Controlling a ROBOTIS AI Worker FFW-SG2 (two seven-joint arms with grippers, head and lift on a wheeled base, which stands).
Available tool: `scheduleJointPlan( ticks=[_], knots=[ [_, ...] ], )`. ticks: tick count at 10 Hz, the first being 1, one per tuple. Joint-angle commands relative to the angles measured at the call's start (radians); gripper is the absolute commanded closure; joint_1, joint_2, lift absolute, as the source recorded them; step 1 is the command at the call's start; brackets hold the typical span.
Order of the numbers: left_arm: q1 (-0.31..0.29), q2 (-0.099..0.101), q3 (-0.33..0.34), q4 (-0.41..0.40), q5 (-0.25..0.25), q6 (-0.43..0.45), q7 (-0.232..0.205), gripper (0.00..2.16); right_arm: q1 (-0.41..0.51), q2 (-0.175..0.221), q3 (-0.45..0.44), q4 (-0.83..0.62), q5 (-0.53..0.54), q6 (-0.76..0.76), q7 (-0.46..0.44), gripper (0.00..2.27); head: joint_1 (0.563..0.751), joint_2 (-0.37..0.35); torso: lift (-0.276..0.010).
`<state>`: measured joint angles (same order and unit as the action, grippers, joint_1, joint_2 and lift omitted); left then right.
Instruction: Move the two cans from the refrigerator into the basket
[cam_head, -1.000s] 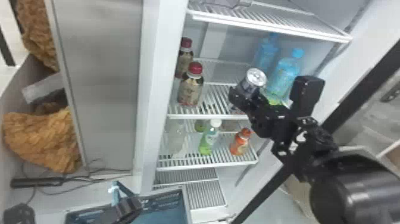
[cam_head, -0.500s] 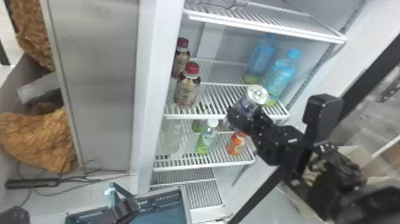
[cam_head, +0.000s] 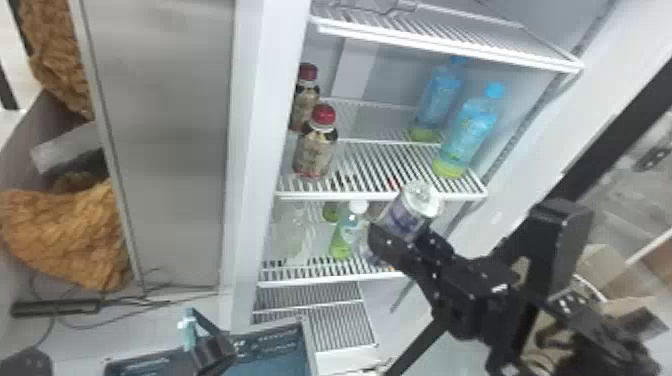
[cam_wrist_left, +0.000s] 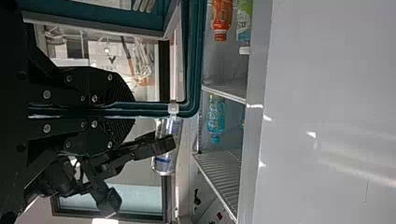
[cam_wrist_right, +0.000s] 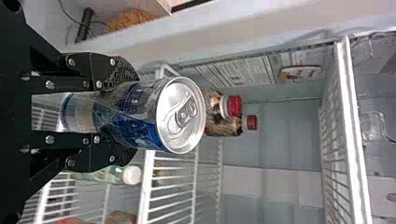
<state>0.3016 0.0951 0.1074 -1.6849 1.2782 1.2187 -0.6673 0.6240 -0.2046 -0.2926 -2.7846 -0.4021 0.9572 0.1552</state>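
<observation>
The right gripper (cam_head: 407, 239) clasps a silver-and-blue can (cam_head: 411, 212), its top pointing outward from the fingers, before the front edge of the middle shelf (cam_head: 380, 194) in an open refrigerator (cam_head: 250, 150). Below, the left gripper (cam_head: 215, 350) is closed on the rim of the blue-green basket (cam_head: 282, 345). Bottles (cam_head: 316, 150) line the shelf's left side.

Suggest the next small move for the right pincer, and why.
I'd probably swing the right pincer left and down toward the basket. It already grips a can out in front of the shelves, while the basket sits lower and further left, held by the left pincer.
</observation>
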Motion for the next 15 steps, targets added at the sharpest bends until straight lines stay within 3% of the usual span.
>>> scheduleJointPlan(
  ticks=[1,3,6,9,13,14,15],
  knots=[
    [0.000,-0.001,-0.002,0.000,0.000,0.001,0.000,1.19,0.048,0.011,0.001,-0.039,-0.007,0.037,0.012,1.27,0.695,-0.339,-0.031],
    [-0.002,-0.001,-0.004,0.000,0.000,-0.001,0.002,1.19,0.073,0.024,0.009,-0.029,-0.007,0.093,0.060,1.27,0.695,-0.333,-0.031],
    [-0.002,-0.001,-0.006,0.000,0.000,0.001,0.002,1.19,0.073,0.027,0.095,0.000,-0.049,0.113,0.084,1.27,0.695,-0.300,-0.031],
    [0.005,-0.005,-0.004,0.000,0.000,0.001,0.003,1.19,0.051,0.031,0.127,0.039,-0.077,0.248,0.155,1.27,0.695,-0.228,-0.031],
    [0.005,-0.005,-0.004,0.000,0.000,0.001,0.003,1.19,-0.025,0.027,0.173,0.145,-0.063,0.380,0.257,1.27,0.695,-0.193,-0.031],
    [0.005,-0.005,-0.004,0.000,0.000,0.001,0.003,1.19,-0.045,0.025,0.185,0.167,-0.063,0.395,0.276,1.19,0.695,-0.181,-0.031],
    [0.005,-0.005,-0.004,0.000,0.000,0.001,0.003,1.19,-0.067,0.021,0.199,0.187,-0.063,0.410,0.300,0.94,0.695,-0.166,-0.031]
  ],
)
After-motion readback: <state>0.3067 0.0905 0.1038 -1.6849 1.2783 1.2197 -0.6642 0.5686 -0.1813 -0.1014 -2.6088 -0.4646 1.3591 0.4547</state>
